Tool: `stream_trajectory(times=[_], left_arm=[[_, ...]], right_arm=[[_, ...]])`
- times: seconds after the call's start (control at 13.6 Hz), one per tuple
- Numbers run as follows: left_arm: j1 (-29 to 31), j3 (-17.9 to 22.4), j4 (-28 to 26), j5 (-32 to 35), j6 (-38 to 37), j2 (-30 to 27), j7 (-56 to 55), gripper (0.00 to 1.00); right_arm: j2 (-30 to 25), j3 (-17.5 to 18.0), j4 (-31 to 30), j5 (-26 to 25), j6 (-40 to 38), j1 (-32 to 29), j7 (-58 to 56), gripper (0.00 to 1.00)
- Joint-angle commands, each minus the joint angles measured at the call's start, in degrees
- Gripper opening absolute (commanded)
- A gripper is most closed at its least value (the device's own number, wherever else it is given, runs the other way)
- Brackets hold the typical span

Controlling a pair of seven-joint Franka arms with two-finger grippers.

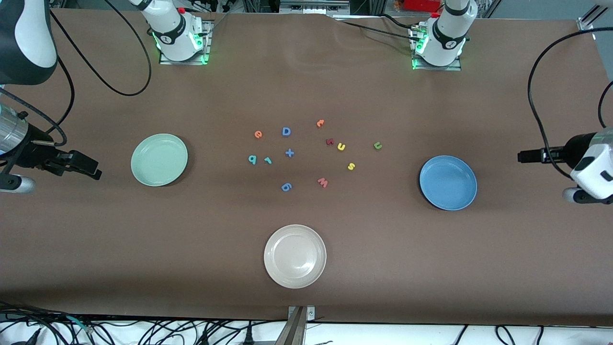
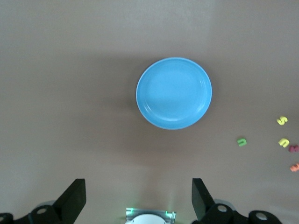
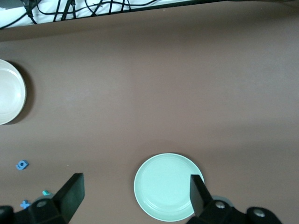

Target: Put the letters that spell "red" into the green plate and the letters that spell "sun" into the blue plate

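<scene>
The teal "d" (image 1: 252,159) and teal "r" (image 1: 267,160) lie side by side at mid-table, with the orange "e" (image 1: 258,134) just farther from the camera. The yellow "u" (image 1: 341,146), yellow "s" (image 1: 351,166) and green "n" (image 1: 378,145) lie toward the blue plate (image 1: 448,182). That plate and the green plate (image 1: 159,159) hold nothing. My right gripper (image 1: 88,167) hangs open beside the green plate (image 3: 166,186), at the right arm's end. My left gripper (image 1: 527,156) hangs open near the blue plate (image 2: 174,93), at the left arm's end.
A beige-white plate (image 1: 295,256) sits nearer the camera than the letters. Among the letters lie a blue "D" (image 1: 286,131), a blue plus (image 1: 289,153), a blue "6" (image 1: 286,187), a red "w" (image 1: 323,182), a dark red letter (image 1: 329,142) and an orange letter (image 1: 320,123).
</scene>
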Motion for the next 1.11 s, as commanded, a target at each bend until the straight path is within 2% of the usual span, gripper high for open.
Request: stream_trajectory(times=[0.0,0.3,0.89,1.03], left_arm=[[1.1,0.0,-0.1,1.8,1.4,1.4,0.7,1.00],[2.4,-0.4,0.9,0.1,4.6,0.5,1.3,1.00],[1.8,-0.9,1.2,-0.4,4.7,0.1,1.3,1.00],[0.4,-1.5,0.3,-0.2,4.9,-1.9,0.9,1.00]], right_arm=[[-0.5,-0.1,0.2,1.3,-0.3,-0.2,0.3,1.00],[-0.8,-0.1,0.2,0.8,-4.3,-0.2,1.0,1.00],[-0.5,-0.2,-0.1,0.6,-4.3,-0.2,1.1,1.00],[-0.5,-0.1,-0.1,0.6,-4.3,-0.2,1.2,1.00]])
